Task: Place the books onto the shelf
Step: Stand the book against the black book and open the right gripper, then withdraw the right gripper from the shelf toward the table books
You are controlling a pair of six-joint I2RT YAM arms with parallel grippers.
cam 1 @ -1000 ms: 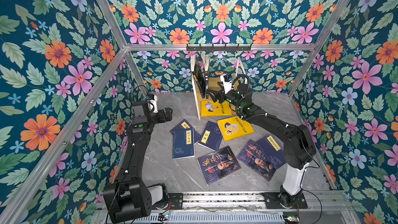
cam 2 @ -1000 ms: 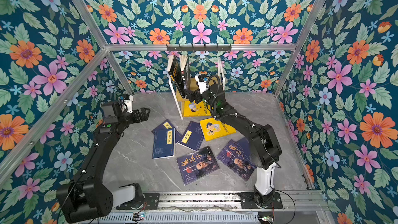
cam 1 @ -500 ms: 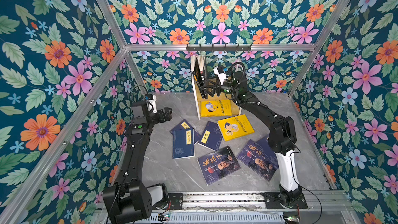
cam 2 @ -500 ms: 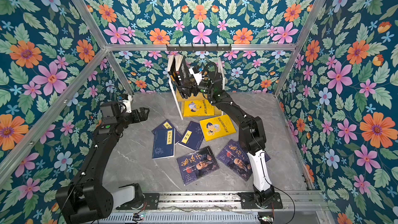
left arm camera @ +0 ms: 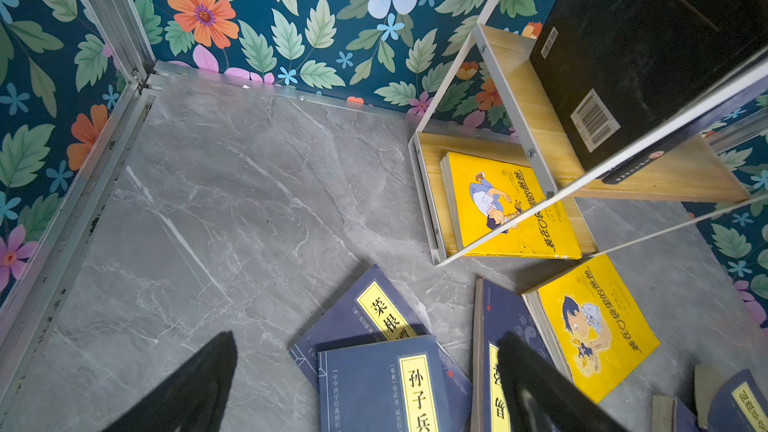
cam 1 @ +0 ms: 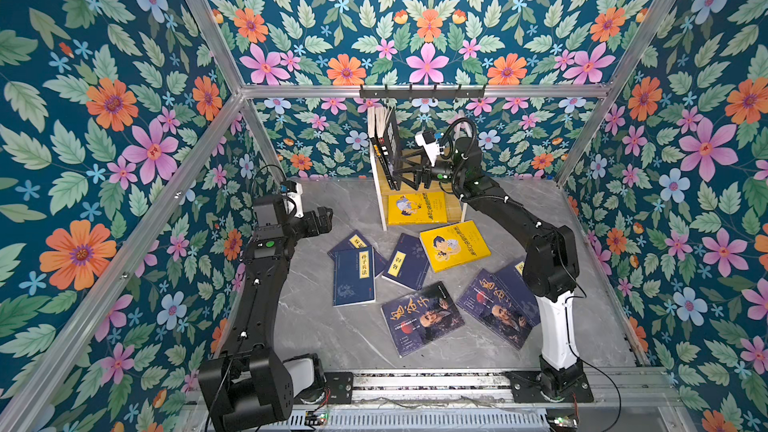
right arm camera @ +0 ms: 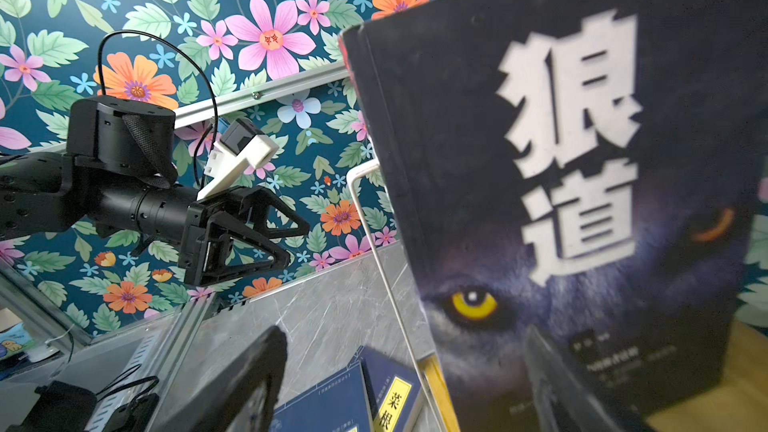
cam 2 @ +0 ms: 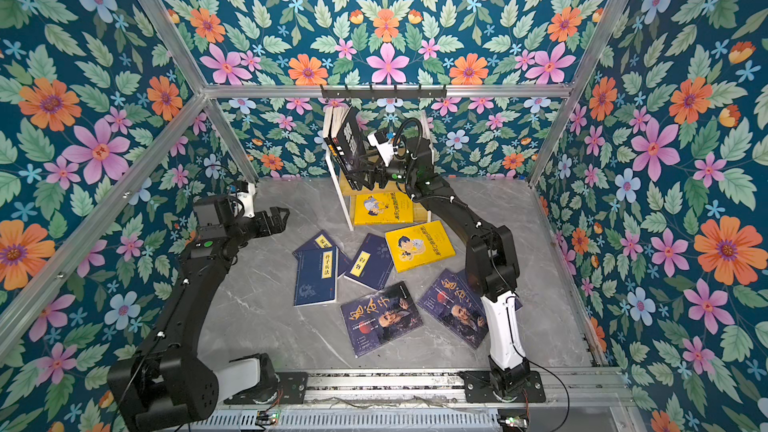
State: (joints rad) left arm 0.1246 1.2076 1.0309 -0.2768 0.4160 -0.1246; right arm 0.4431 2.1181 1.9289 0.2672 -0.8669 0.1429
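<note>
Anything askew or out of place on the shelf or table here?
The black books on the shelf's top board lean sideways instead of standing upright. On the table, navy books overlap each other in a loose scatter.

Bright even light, soft shadows, near black book (right arm camera: 582, 201) blurry.

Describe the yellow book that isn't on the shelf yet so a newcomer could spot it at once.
Find the shelf standing at the middle of the back wall. On the grey floor just in front of it lies the yellow book, cover up and skewed. Its yellow twin lies on the shelf's lower board, while its floor neighbours are navy books and dark purple-blue books.
</note>
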